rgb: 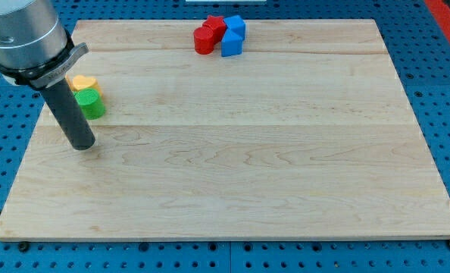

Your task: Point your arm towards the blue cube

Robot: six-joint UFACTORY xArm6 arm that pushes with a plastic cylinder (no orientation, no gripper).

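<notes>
Two blue blocks sit near the view's top centre: a blue cube (pixel 235 26) and a blue angular block (pixel 231 44) just below it. They touch a red cylinder (pixel 204 40) and a red block (pixel 215 26) on their left. My tip (pixel 82 144) rests on the board at the view's left, far from the blue cube, which lies up and to the right. A green cylinder (pixel 92 103) stands just above and right of my tip, with a yellow block (pixel 83 82) behind it.
The wooden board (pixel 232 152) lies on a blue perforated table (pixel 445 91). The arm's grey body (pixel 24 34) fills the view's top left corner and hides part of the board's left edge.
</notes>
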